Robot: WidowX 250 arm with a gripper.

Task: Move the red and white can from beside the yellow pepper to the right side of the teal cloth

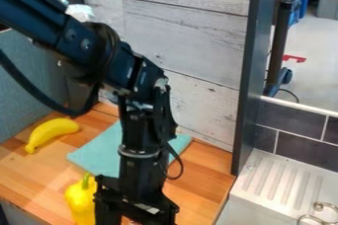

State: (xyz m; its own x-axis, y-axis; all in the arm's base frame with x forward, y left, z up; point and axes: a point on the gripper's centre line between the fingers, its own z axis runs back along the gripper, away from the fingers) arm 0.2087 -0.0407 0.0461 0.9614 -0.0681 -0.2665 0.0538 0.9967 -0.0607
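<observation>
1. Gripper (137,208) hanging low at bottom edge — can't tell if it's spreading or pinching.
2. Yellow pepper (80,203) sitting just left of gripper in view.
3. Banana (51,132) lying farther upper left — teal cloth (98,153) lying between.

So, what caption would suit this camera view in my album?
A black robot arm hangs beside a yellow pepper, near a banana and teal cloth on wood.

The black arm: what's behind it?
Behind the arm are parts of a teal cloth, the wooden counter and the plank wall. The arm covers a strip of the cloth, so anything there can't be seen.
</observation>
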